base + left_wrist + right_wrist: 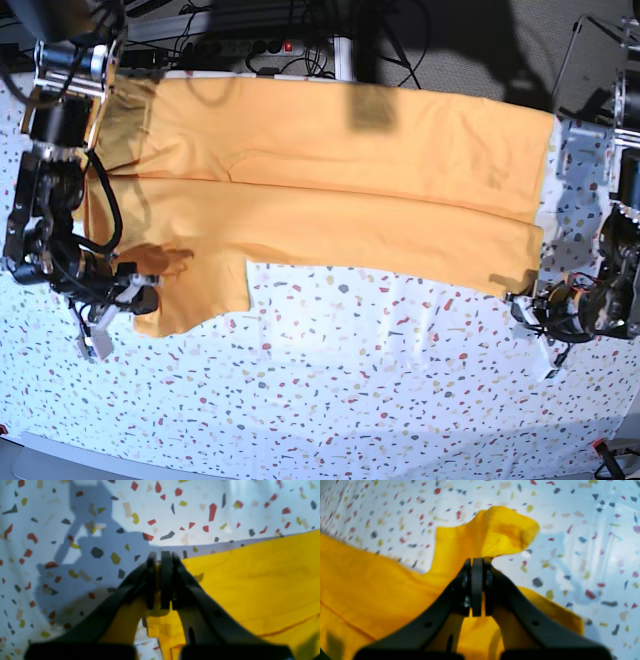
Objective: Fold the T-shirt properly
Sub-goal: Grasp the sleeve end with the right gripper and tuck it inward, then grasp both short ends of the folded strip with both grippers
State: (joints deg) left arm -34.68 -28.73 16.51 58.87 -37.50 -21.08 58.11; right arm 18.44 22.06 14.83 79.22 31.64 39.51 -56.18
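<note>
You see the T-shirt [330, 190] spread across the table [350, 400] from 9 to 3 o'clock. The left gripper [162, 555] pinches its hem corner; the right gripper [477, 561] pinches its sleeve.

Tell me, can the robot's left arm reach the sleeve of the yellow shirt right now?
Probably not. The left gripper is shut on the T-shirt at its hem corner, at one end. The sleeve lies at the far end, where the right gripper already pinches it. Nothing blocks the way; it just looks too far.
</note>
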